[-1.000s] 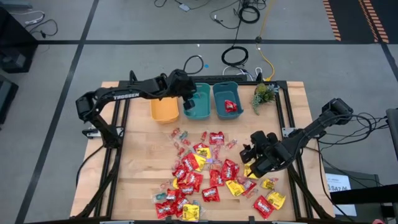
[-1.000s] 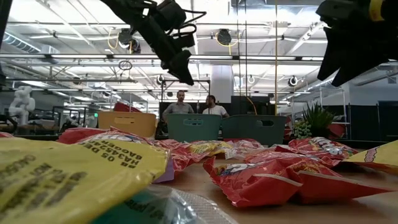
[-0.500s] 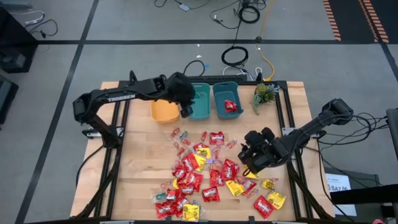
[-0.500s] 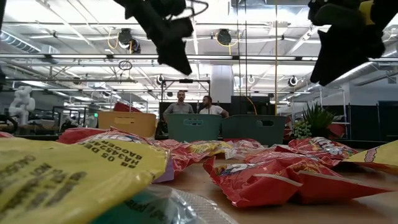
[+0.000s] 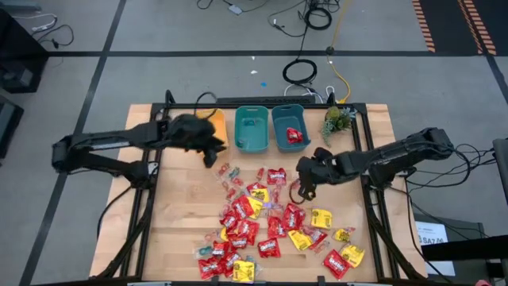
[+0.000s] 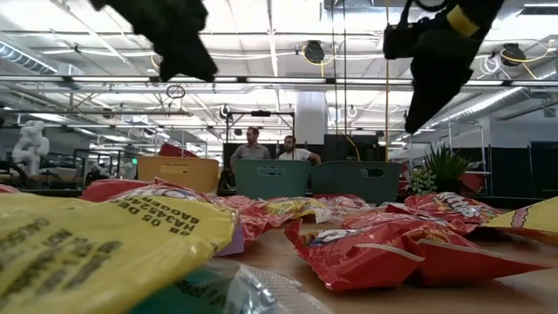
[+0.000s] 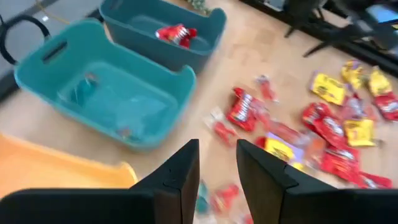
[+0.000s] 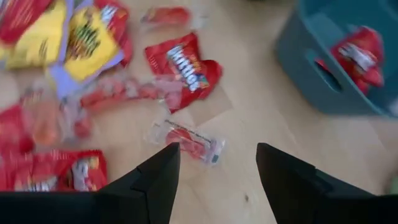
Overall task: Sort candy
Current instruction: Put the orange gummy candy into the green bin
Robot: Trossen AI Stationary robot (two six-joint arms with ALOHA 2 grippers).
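High view: the right end effector [image 5: 305,176] is hovering over the far right edge of the scattered heap of glossy red and yellow wrapped candy [image 5: 270,226] on the wooden tabletop [image 5: 178,214]; the left end effector [image 5: 208,152] is hanging near the yellow plastic bin [image 5: 218,121], farther from the heap.

Right wrist view: the right fingers are standing apart, released, and a small clear-wrapped red sweet [image 8: 186,140] is lying just ahead between them, its long axis slanting across the gap.

Left wrist view: the left fingers are parted and empty.
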